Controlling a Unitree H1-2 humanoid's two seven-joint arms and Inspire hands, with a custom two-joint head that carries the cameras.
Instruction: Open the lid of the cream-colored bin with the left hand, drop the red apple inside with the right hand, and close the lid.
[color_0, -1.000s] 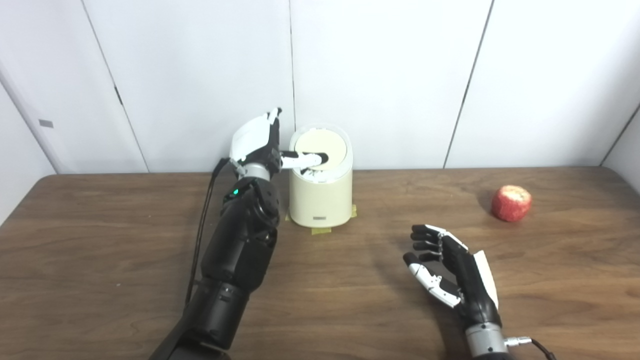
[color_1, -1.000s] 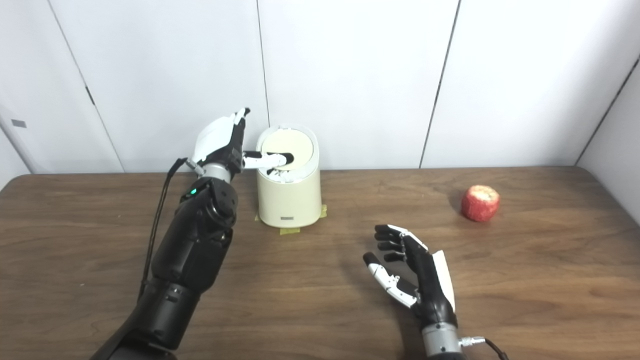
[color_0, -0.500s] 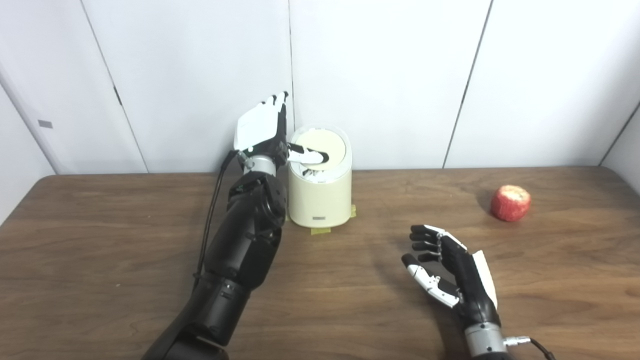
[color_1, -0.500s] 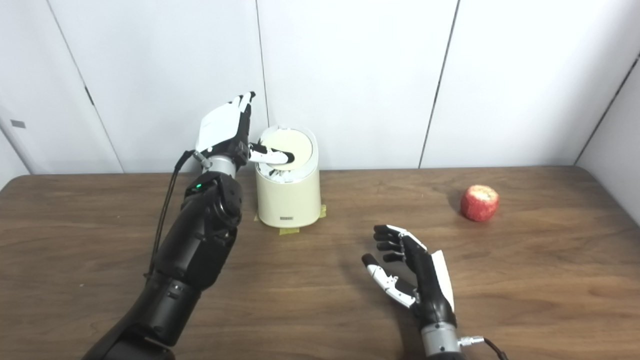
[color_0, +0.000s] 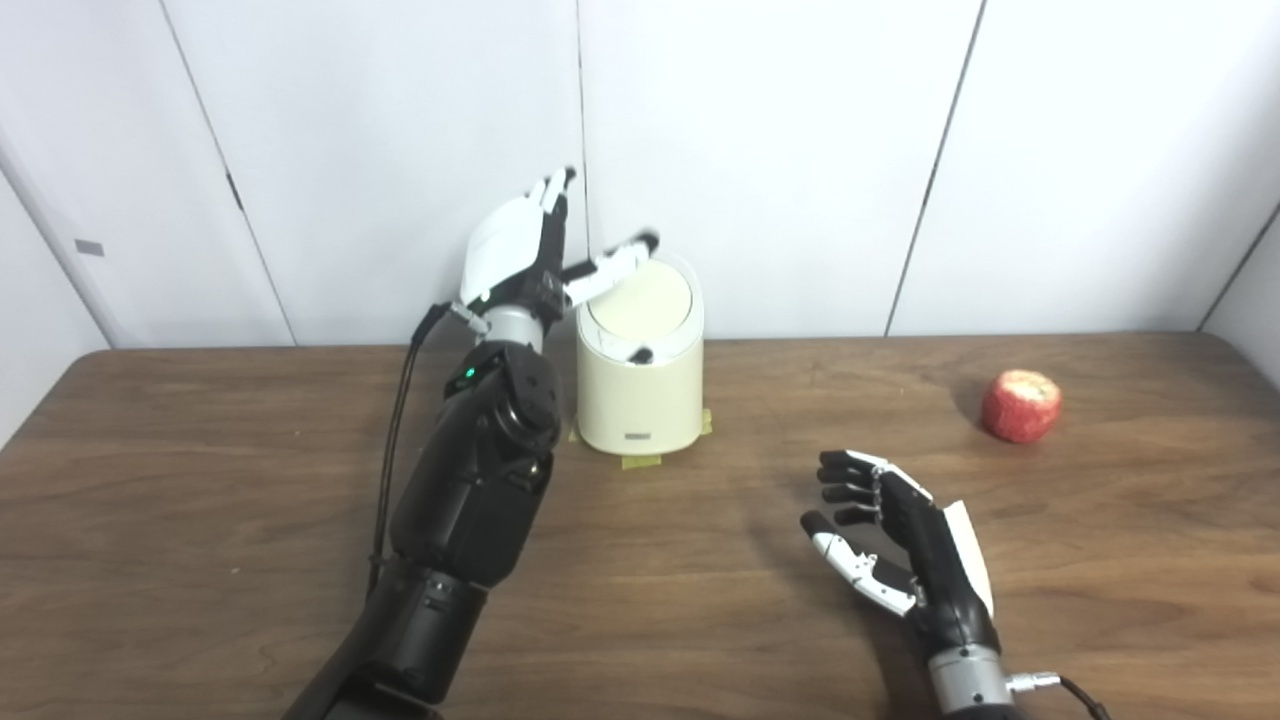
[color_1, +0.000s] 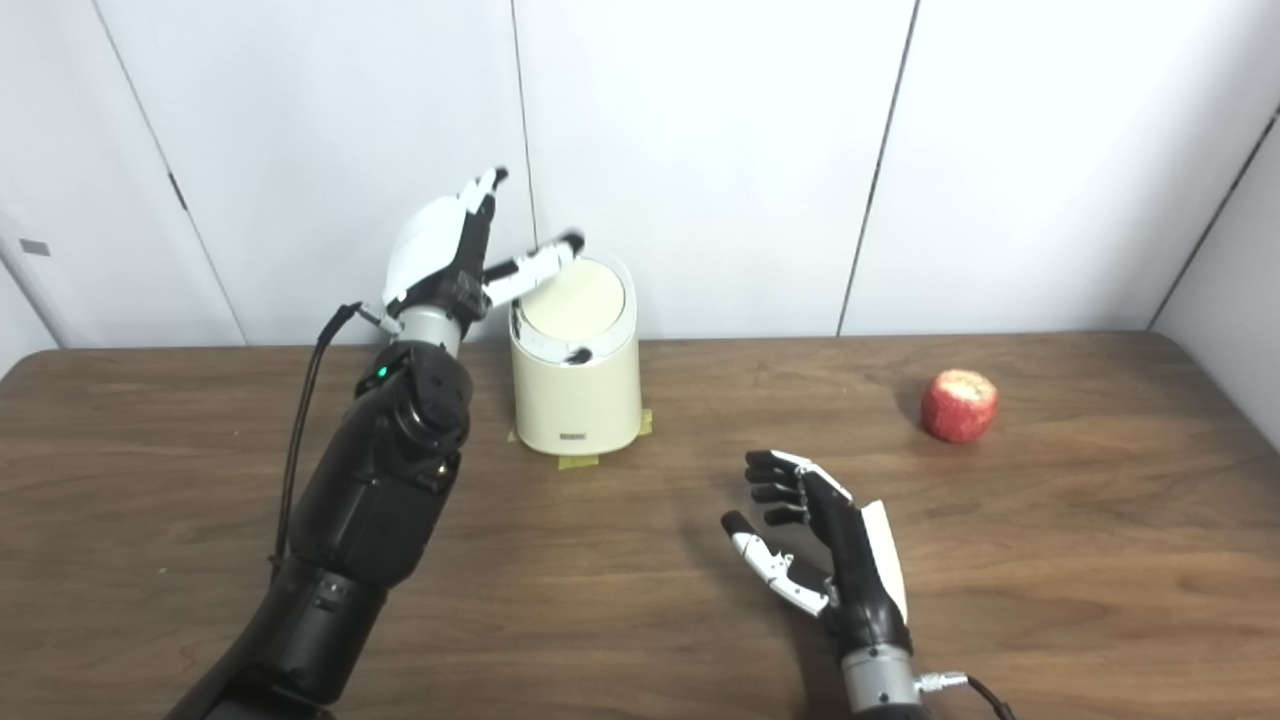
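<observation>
lid (color_0: 640, 300) looks light and hinged, best tipped at its rim by my spread, empty left hand (color_0: 520, 262); right hand (color_0: 895, 545) waits part open, apple (color_0: 1021, 405) beyond it.

A wooden brown worktop (color_0: 200, 480) ran up to a white panelled wall (color_0: 780, 150) at its far edge. A cream-coloured round plastic bin (color_0: 640, 395) stood on it far and left of centre, close to the wall. The left robot hand (color_0: 515, 265) was raised just left of the bin's top. A red apple (color_0: 1021, 405) lay well to the right. The right robot hand (color_0: 895, 550) sat nearer, between bin and apple, apart from both.
</observation>
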